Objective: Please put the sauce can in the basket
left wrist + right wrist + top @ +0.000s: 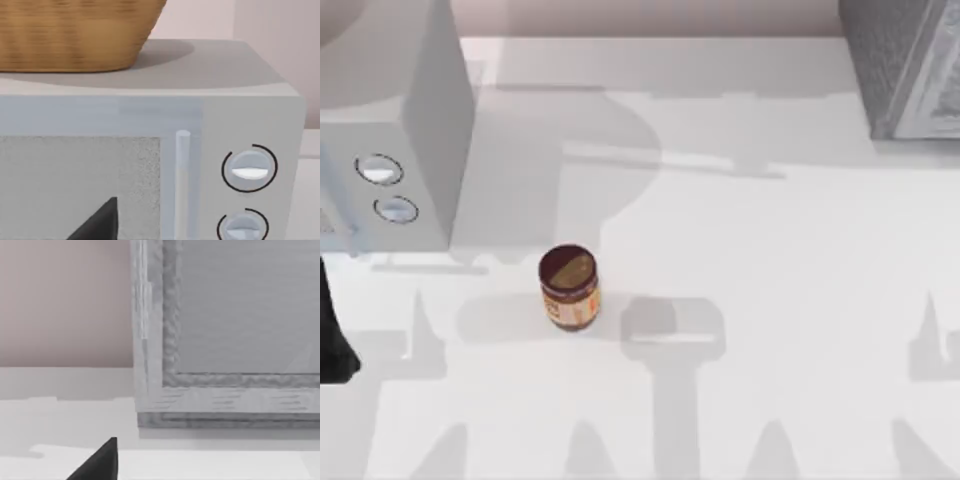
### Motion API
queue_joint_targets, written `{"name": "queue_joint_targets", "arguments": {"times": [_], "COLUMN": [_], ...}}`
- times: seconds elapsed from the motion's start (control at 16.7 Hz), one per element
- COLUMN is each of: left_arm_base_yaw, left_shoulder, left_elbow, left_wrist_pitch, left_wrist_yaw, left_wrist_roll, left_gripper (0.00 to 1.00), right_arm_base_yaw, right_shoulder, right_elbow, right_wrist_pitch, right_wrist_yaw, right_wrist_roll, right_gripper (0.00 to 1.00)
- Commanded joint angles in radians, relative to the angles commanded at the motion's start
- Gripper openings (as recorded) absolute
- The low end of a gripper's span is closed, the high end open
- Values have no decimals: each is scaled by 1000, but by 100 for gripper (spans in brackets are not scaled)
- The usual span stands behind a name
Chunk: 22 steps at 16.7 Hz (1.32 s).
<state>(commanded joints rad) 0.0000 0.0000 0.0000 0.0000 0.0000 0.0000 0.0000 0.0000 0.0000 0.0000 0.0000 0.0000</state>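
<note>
The sauce can (568, 288) stands upright on the white table, left of the middle, with a dark maroon top, a tan patch and an orange-tan label. Nothing touches it. A woven tan basket (75, 35) sits on top of the microwave (210, 75). A dark part of my left gripper (97, 225) shows in front of the microwave door, and my left arm (332, 335) is at the table's left edge, well left of the can. A dark part of my right gripper (97, 465) shows before a grey cabinet.
The grey microwave (410, 100), with two round knobs (378, 170), fills the back left corner. A grey wooden cabinet (910, 60) stands at the back right. The white table (770, 300) stretches open to the right of the can.
</note>
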Motion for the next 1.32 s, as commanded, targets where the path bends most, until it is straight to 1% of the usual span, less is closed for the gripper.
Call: {"name": "queue_joint_targets", "arguments": {"times": [0.12,0.24,0.36,0.54,0.66,0.84,1.32], "left_arm_base_yaw": [0,-3,-8,-16,-19,-21,-1], "left_shoulder": [0,28,95,263,409,667,1457], "left_elbow": [0,5,16,46,76,135,341], "left_wrist_pitch": [0,16,54,152,240,402,923], "left_wrist_yaw": [0,19,64,171,262,421,894], "left_wrist_roll": [0,2,6,17,26,41,75], "left_gripper": [100,100,100,100,100,100,100], "right_arm_base_yaw": [0,0,0,0,0,0,0], "right_shoulder": [0,0,0,0,0,0,0], "right_elbow": [0,0,0,0,0,0,0], "right_wrist_pitch": [0,0,0,0,0,0,0], "right_wrist_yaw": [0,0,0,0,0,0,0], "right_wrist_roll": [0,0,0,0,0,0,0], "right_gripper": [100,100,100,100,100,100,100]}}
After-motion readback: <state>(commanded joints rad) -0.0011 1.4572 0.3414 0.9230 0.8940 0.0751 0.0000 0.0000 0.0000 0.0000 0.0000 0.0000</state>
